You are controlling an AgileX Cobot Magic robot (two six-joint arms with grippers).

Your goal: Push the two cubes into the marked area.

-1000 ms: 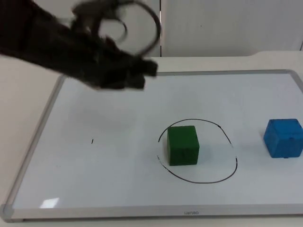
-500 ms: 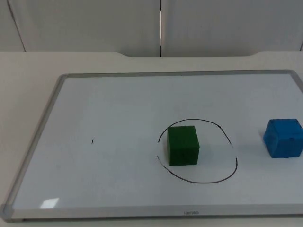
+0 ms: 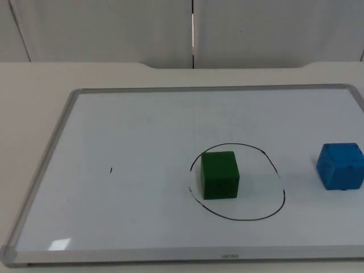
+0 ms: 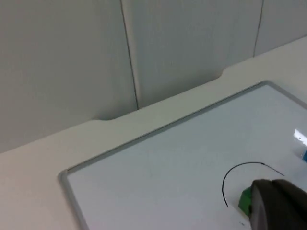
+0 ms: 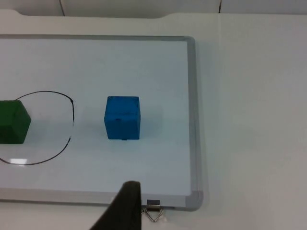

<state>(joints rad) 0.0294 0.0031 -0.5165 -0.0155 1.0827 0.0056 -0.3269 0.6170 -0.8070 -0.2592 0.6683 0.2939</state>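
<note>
- The left end effector [image 4: 280, 206] hangs above the whiteboard [image 3: 142, 114]. In the left wrist view its dark tip covers part of the green cube [image 3: 219, 174]. It is closed. It touches neither cube.
- The whiteboard lies flat on the pale counter [image 3: 34, 85]. Its grey frame reaches towards the partition wall [image 3: 114, 28] at 12 o'clock.
- A short pen mark [image 3: 111, 170] sits on the board at 9 o'clock from the green cube, well apart from it.
- The green cube stands upright inside the marked area, a black hand-drawn ring [image 3: 239, 218]. It sits on the ring's 9 o'clock side, with its edge just beside the line. At the cube's 8 o'clock corner I cannot tell whether it touches the line. Bare board lies between the cube and the ring's 3 o'clock arc.
- The ring is an uneven oval with small breaks in the line around 2 o'clock and 8 o'clock.
- The blue cube [image 3: 340, 166] stands outside the ring, at 3 o'clock from it and apart from the line. It rests on the board between the ring and the frame on that side, touching neither.
- The right end effector [image 5: 125, 206] waits over the frame edge of the board nearest to it, well apart from the blue cube. Its black tip is high above the table, well clear of a small metal clip [image 5: 153, 211] on the frame. I cannot tell whether it is open or closed.
</note>
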